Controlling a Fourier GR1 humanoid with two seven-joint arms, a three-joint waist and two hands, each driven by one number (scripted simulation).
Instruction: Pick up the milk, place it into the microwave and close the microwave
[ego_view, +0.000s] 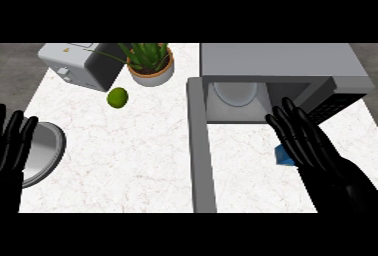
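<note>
The grey microwave (284, 62) stands at the back right with its door (199, 150) swung open toward me, showing the round plate (236, 92) inside. A small blue carton, the milk (283, 155), sits on the counter in front of the microwave, mostly hidden behind my right hand (306, 145). That hand is open with straight fingers pointing up and left, covering the carton's right side. My left hand (15, 145) rests open at the left edge, fingers up.
A toaster (74, 65) and a potted plant (151, 65) stand at the back left. A green avocado (118, 97) lies on the white counter (133, 155). A metal bowl or pan (44, 152) sits by the left hand.
</note>
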